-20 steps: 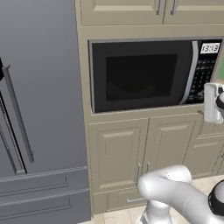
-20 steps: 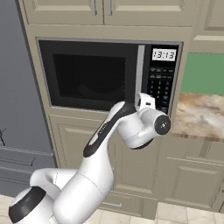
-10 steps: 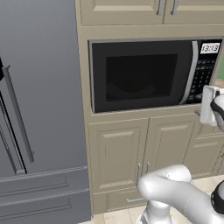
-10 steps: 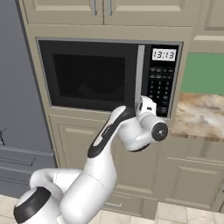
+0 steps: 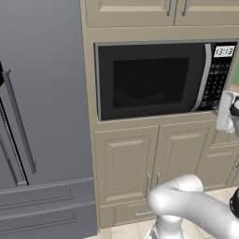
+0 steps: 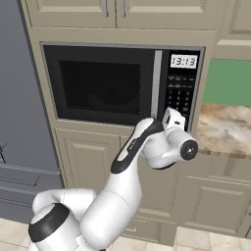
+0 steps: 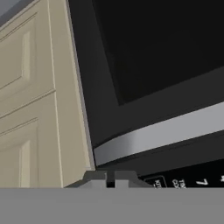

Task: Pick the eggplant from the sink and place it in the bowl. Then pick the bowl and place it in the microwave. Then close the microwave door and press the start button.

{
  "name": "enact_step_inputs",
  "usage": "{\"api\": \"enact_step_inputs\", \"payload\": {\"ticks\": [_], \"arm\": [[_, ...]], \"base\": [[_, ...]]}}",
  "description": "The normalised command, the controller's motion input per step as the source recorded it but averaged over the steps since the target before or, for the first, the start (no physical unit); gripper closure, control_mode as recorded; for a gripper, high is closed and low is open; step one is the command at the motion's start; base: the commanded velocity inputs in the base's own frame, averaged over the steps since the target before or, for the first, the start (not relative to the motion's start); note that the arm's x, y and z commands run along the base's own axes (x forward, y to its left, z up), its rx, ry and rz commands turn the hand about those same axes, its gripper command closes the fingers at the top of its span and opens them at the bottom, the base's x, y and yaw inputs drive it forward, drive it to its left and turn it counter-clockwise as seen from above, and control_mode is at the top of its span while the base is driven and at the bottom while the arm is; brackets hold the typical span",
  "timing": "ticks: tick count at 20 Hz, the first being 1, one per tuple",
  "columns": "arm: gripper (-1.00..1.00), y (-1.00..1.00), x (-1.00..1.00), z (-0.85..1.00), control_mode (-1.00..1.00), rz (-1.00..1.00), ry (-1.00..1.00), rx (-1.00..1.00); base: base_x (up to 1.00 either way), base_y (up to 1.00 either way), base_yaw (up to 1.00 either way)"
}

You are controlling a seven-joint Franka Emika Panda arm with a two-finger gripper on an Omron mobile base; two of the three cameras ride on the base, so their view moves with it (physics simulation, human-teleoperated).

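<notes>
The microwave [image 5: 154, 79] is built into beige cabinetry, and its dark-glass microwave door [image 6: 105, 83] is closed, with the silver handle [image 6: 157, 83] beside the keypad [image 6: 179, 95]. My gripper [image 6: 172, 117] hovers at the keypad's lower edge, pointing at the panel. In the hand view the gripper [image 7: 111, 176] is shut with nothing between its tips, just short of the handle [image 7: 162, 131] and the keypad [image 7: 188, 180]. In the left base view the gripper [image 5: 226, 112] is at the right edge. The eggplant and the bowl are hidden, and the sink is out of view.
A tall grey refrigerator [image 5: 42, 116] stands left of the microwave. Beige cabinet doors [image 5: 154, 163] lie below it and more [image 6: 117, 10] above. A marbled counter [image 6: 225, 130] with a green wall behind it is on the right.
The jaws have gone from wide open to shut. The hand has shifted slightly lower along the keypad side of the microwave.
</notes>
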Motion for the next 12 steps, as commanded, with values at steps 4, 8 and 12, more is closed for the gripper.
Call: {"api": "enact_step_inputs", "payload": {"ticks": [4,8,12], "arm": [[1.00,-0.02,0.45,0.00,-1.00,-0.11,0.00,0.01],[1.00,0.00,0.42,-0.01,-1.00,-0.14,0.00,0.01],[1.00,0.00,0.33,-0.09,-1.00,-0.12,0.00,0.02]], "base": [[0.00,0.00,0.00],[0.00,0.00,0.00],[0.00,0.00,0.00]]}}
